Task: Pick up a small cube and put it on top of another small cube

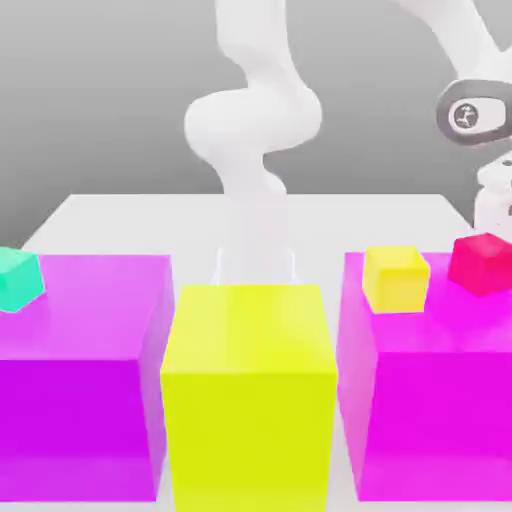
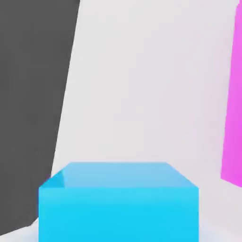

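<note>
Grey backdrop and a white tabletop are framing everything I am watching. Across the lower part of the exterior view, two big magenta blocks, one at the lower left and one at the lower right, are flanking a large yellow-green block at bottom centre; all three are running off the bottom edge. A small teal-green cube is sitting on the left magenta block at the frame's left edge, partly cut off. The small yellow cube is resting on the right magenta block, with a small red cube near it toward the right edge. The white arm is rising at top centre and leaving the frame, and its wrist is coming back in at the upper right, with the hand partly visible above the red cube.

Through the hand camera, the small sky-blue cube is filling the bottom centre, cropped by the lower edge. I am seeing no fingers, but the jaws are reading closed to the cube's width, and the cube sitting this close suggests they are clamped on it. One magenta sliver is showing at that frame's right edge.
</note>
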Tool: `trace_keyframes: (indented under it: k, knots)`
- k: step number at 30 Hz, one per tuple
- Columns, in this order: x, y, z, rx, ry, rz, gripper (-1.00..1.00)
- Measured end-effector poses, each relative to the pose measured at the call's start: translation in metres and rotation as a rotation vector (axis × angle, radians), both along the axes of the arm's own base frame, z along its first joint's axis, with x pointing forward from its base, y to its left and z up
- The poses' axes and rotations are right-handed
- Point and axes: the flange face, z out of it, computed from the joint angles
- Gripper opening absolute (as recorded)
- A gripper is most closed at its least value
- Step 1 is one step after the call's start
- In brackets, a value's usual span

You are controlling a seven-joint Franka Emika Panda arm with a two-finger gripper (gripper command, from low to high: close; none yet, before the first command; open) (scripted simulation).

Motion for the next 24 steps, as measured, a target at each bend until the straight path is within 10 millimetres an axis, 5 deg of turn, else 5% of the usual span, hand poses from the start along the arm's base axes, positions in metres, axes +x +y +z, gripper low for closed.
trace_keyframes:
  k: [5, 14, 16, 19, 20, 24]
  knots:
    - [0.047, -0.032, 0.076, -0.015, -0.034, 0.07, -1.0]
    - [0.115, -0.193, 0.128, -0.186, 0.059, 0.135, -1.0]
    - [0.12, -0.227, 0.116, -0.224, 0.104, 0.13, -1.0]
    - [0.123, -0.238, 0.074, -0.237, 0.122, 0.126, -1.0]
    - [0.122, -0.239, 0.061, -0.238, 0.124, 0.126, 1.0]
    - [0.122, -0.239, 0.061, -0.238, 0.124, 0.126, 1.0]
